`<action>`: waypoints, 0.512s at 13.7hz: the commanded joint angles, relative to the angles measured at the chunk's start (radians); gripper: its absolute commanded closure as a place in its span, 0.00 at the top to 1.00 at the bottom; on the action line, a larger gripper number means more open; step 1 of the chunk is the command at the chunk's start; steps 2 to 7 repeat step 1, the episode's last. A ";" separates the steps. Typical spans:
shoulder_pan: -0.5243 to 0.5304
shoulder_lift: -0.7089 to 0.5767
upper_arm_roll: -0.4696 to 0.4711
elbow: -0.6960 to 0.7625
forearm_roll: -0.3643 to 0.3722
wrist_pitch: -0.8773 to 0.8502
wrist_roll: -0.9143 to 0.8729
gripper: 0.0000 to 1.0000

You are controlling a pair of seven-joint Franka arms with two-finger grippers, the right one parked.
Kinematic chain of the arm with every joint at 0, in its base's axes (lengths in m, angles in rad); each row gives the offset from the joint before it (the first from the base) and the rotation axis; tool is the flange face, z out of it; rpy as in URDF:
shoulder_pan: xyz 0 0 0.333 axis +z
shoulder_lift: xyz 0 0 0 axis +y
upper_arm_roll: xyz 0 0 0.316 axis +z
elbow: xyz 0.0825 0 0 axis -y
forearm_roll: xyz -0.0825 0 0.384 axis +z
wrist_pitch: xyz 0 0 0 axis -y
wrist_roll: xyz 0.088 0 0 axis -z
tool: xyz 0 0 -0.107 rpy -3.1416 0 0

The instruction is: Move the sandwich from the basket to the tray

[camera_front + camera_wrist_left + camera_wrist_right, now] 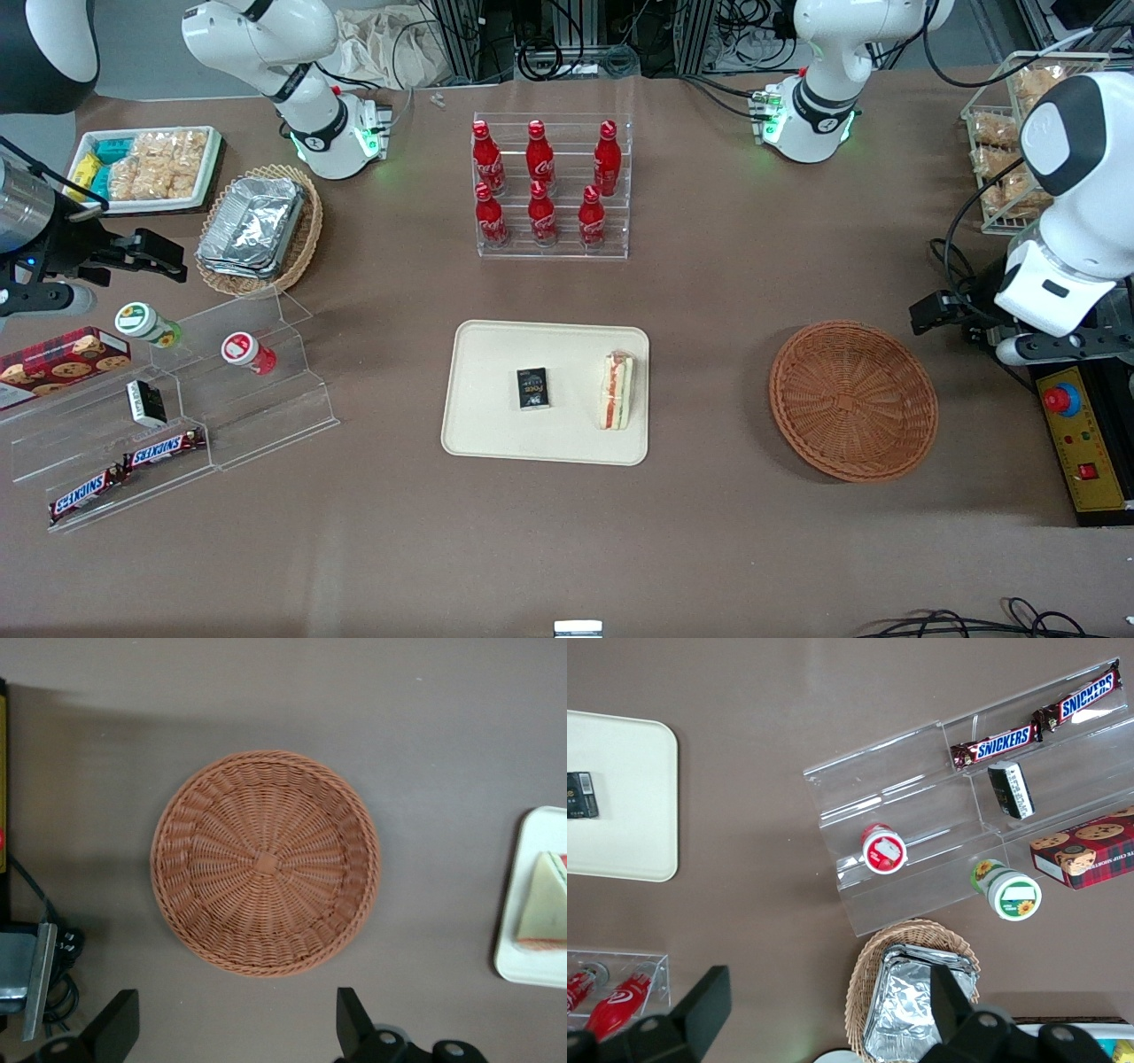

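My gripper (235, 1036) hangs above basket (265, 861), fingers spread, holding nothing; sandwich (616, 390) lies on tray (483, 425), near 3 o'clock rim, beside dark packet (533, 388); risk: careless sweep nudges basket.

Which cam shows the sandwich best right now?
Front view: the clear-wrapped triangular sandwich shows whole, lying on the cream-beige rectangular tray beside a small black box. The left wrist view catches only part of it at the frame edge, while the open gripper hovers over the empty reddish-brown wicker basket. The right wrist view misses it.
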 commanded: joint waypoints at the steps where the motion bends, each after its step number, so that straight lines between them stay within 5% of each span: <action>1: -0.039 0.154 -0.017 0.279 0.028 -0.221 0.024 1.00; 7: -0.039 0.154 -0.017 0.279 0.028 -0.221 0.024 1.00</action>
